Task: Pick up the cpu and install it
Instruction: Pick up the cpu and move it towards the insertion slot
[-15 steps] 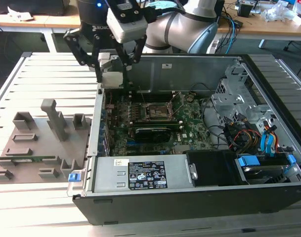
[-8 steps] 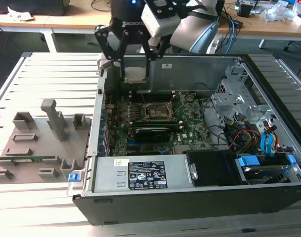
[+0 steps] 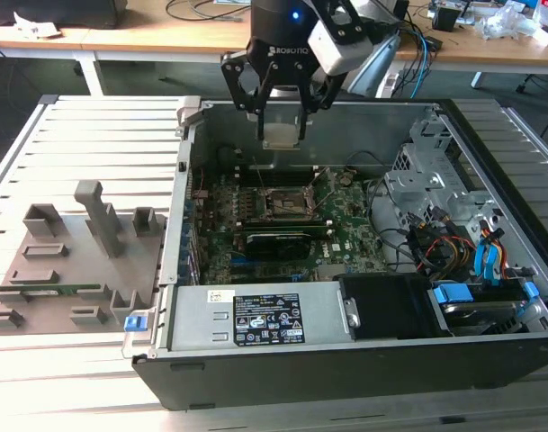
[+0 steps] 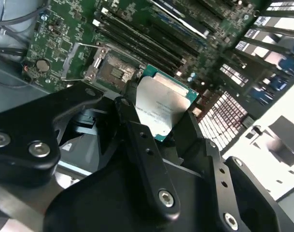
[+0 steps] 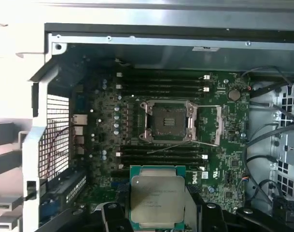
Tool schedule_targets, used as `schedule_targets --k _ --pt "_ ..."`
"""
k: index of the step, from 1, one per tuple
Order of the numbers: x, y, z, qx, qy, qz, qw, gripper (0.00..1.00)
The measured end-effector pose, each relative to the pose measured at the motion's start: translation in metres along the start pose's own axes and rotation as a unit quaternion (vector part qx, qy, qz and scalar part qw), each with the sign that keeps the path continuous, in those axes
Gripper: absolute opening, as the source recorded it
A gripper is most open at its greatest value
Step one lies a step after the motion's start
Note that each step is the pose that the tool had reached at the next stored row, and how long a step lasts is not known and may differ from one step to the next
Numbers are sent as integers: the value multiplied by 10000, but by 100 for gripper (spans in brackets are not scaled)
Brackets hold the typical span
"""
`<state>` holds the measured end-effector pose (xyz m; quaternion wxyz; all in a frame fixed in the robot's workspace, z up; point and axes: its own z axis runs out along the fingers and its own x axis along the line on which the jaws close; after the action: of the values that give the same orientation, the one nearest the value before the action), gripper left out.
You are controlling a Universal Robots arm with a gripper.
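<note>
claw (image 3: pixel 281 124): pinched shut on the cpu (image 3: pixel 281 139), gripping its edges; metal top shows in both wrist views | cpu: hanging in the air over the open case (image 3: pixel 178 225), clear of the motherboard (image 3: pixel 345 238) | socket (image 3: pixel 281 203): dark square down on the board, well apart from the cpu; case sits on the slatted desk (image 3: pixel 94 135)

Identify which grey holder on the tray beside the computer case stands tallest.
The narrow post with a side arm, toward the middle of the tray: it rises well above the low, boxy holders around it.
</note>
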<state>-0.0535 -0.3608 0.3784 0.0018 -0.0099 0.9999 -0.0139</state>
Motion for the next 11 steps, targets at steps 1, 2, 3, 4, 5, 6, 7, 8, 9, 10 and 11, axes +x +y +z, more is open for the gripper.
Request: schedule_targets --k 1,2,3,4,5,6,7,8,9,10,11 --pt "-18 1 20 0 1 -1 10000 54" --pt "-42 4 48 0 3 -1 10000 54" --pt "-57 6 66 0 4 -1 10000 54" --pt "-82 11 100 -1 6 0 10000 54" --pt "-105 19 141 -1 7 0 10000 54" --pt "-130 31 186 -1 9 0 10000 54" --pt "-148 42 217 0 10 0 10000 54" --pt "-167 50 237 0 10 -1 10000 54" --pt "-180 53 242 -11 10 -1 10000 54" --pt "-186 54 244 -53 9 0 10000 54" --pt "-187 54 244 -98 9 0 10000 54"
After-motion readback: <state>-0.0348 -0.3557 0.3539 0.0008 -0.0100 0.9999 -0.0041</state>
